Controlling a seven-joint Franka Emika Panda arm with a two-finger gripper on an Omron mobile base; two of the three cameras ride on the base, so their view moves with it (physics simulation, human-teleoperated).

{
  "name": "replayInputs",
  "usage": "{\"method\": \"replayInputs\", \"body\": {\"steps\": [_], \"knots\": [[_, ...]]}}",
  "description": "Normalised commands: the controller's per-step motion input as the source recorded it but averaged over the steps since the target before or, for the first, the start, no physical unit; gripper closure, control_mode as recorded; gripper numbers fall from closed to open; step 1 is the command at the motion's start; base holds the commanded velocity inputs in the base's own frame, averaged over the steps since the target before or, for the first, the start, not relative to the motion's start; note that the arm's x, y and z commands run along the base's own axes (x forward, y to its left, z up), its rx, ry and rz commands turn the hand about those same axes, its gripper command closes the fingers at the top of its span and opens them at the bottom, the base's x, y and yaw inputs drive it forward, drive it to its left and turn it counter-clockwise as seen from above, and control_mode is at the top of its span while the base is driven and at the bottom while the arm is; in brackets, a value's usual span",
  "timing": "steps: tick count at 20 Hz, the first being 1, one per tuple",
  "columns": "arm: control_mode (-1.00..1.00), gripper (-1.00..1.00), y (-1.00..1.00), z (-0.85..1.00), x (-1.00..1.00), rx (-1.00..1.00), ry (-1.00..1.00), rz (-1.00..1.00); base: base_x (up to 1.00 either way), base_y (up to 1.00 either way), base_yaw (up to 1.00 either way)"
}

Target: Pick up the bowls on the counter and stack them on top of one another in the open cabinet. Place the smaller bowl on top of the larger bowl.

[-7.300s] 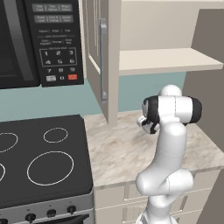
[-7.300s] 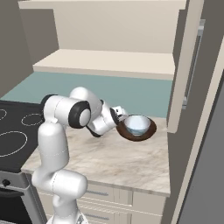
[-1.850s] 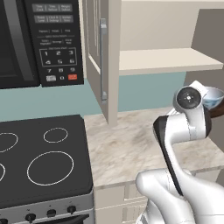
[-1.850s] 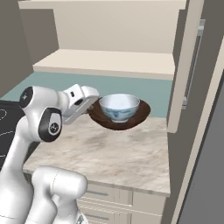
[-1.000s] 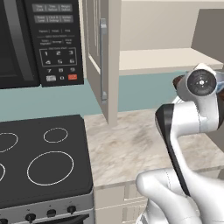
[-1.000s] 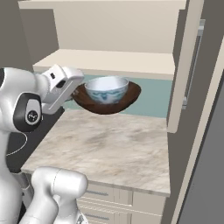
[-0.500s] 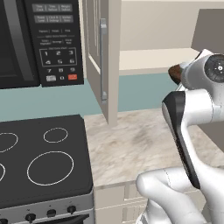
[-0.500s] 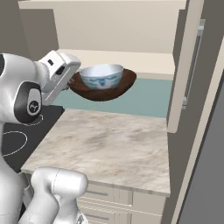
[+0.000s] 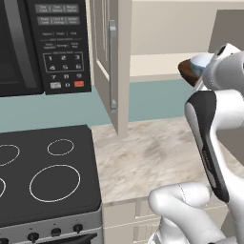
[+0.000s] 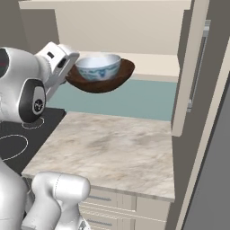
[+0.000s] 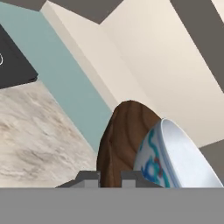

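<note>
While clamped narrow, end effector (image 11: 109, 177) grips larger bowl's (image 10: 103, 81) rim, smaller bowl (image 10: 98, 66) nested inside.

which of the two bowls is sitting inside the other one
The small pale blue bowl sits inside the wider dark brown bowl. The gripper is shut on the brown bowl's rim, holding both in the air at shelf height.

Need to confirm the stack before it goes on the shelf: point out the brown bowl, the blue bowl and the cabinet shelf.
brown bowl (image 10: 117, 77), right base view, outer right wall.
blue bowl (image 10: 98, 68), right base view, patterned side.
cabinet shelf (image 10: 155, 63), right base view, bare top surface.
</note>
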Motion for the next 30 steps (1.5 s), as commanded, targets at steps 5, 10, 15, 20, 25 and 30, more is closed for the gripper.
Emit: {"method": "replayInputs", "body": {"steps": [5,10,15,20,25,30], "knots": [[-1.00,1.00,0.10,0.18,0.00,0.00,-0.09,0.11,0.00,0.00,0.00],[-1.00,1.00,0.08,0.15,0.00,0.00,-0.07,0.12,0.00,0.00,0.00],[-1.00,1.00,0.10,0.08,0.00,-0.01,-0.02,0.11,0.00,0.00,0.00],[-1.00,1.00,0.15,-0.03,0.00,-0.05,0.00,0.11,0.00,0.00,0.00],[-1.00,1.00,0.09,0.00,0.00,-0.02,0.00,0.12,0.00,0.00,0.00],[-1.00,1.00,0.11,0.00,0.05,-0.04,0.02,0.11,0.00,0.00,0.00]]}}
